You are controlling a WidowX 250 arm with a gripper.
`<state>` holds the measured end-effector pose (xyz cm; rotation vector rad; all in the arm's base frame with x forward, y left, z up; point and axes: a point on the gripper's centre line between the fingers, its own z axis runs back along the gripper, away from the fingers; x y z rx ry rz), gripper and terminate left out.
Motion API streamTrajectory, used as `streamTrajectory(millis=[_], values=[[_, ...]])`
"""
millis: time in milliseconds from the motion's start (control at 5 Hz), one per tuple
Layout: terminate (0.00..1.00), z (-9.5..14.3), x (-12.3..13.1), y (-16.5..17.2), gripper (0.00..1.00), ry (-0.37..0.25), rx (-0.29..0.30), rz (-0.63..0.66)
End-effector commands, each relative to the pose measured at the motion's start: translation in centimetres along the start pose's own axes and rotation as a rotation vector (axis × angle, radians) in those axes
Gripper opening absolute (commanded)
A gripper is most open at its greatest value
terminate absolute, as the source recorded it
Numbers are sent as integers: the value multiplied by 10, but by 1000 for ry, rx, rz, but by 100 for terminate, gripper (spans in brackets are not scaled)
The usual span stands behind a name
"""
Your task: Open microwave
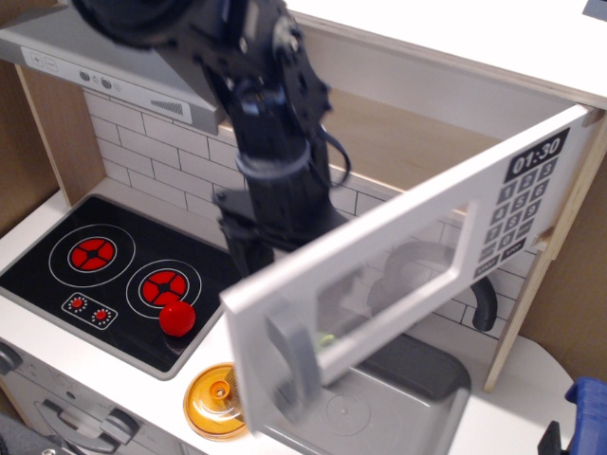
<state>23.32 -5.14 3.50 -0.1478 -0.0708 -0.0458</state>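
Note:
The white microwave door (pixel 398 275) with its tinted window and black keypad (pixel 524 204) stands swung wide out toward me, hinged at the right. Its grey bar handle (pixel 292 365) is at the lower left end. The wood-lined microwave cavity (pixel 417 133) shows open behind it. My black arm (pixel 270 142) reaches down from the top left, behind the door's free edge. My gripper (pixel 248 248) sits just behind that edge, partly hidden by the door, so I cannot tell how its fingers stand.
A black stove top (pixel 114 270) with a red knob (pixel 176 318) lies at the left. An orange lid (pixel 214 400) lies on the white counter. The grey sink (pixel 417 389) and tap (pixel 484 303) are partly hidden behind the door. The grey range hood (pixel 104 66) hangs at the upper left.

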Motion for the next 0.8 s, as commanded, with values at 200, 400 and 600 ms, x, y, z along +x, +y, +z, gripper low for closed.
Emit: streamTrajectory(millis=[200, 400, 600], values=[[0, 15, -22, -24, 100, -26, 7, -107], [0, 15, -22, -24, 100, -26, 7, -107], [100, 15, -22, -24, 100, -26, 7, -107]])
